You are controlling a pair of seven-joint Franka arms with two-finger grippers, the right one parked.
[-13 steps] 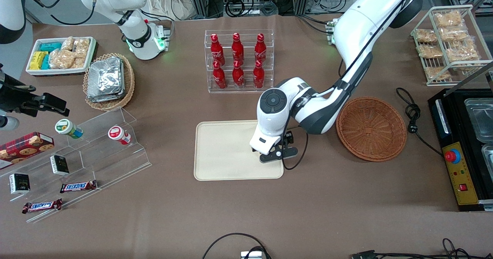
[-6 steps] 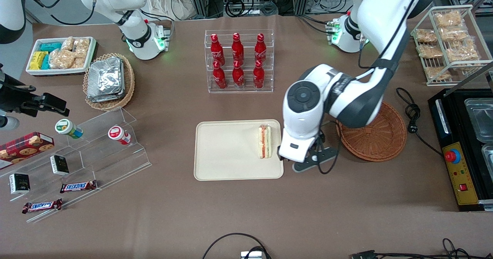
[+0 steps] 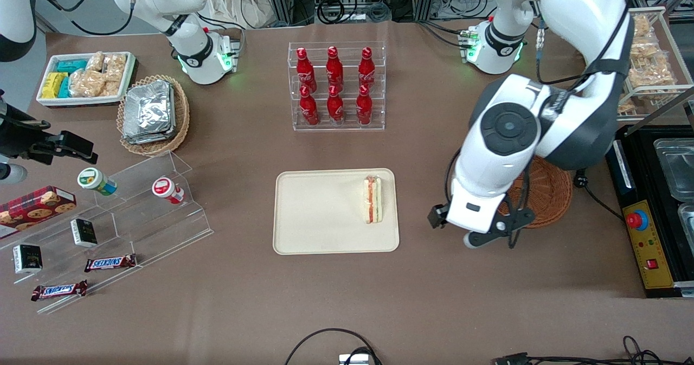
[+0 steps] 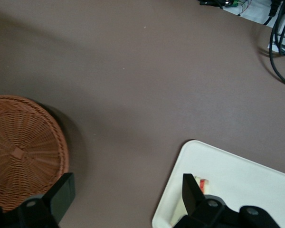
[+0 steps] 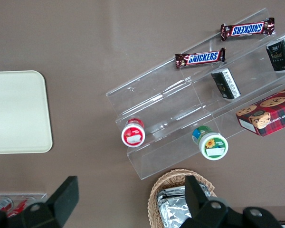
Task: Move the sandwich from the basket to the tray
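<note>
The sandwich [image 3: 372, 198] lies on the cream tray [image 3: 320, 218], near the tray's edge that faces the basket, its red and green filling showing. The reddish-brown basket [image 3: 547, 191] holds nothing and is partly covered by the left arm. My left gripper [image 4: 127, 197] hangs open above bare table between tray and basket, with nothing between its fingers [image 4: 61, 194]. In the left wrist view the basket [image 4: 23, 147], the tray [image 4: 237, 178] and a corner of the sandwich [image 4: 202, 182] show. In the front view the fingers show below the wrist [image 3: 480, 207].
A clear rack of red bottles [image 3: 336, 85] stands farther from the front camera than the tray. A black machine [image 3: 650, 202] and a cable [image 3: 580, 159] lie at the working arm's end. An acrylic snack stand [image 3: 135, 213] and a foil-pack basket [image 3: 153, 113] sit toward the parked arm's end.
The left arm has lifted off the tray and swung toward the basket. The sandwich, covered by the arm one second ago, now lies free on the tray.
</note>
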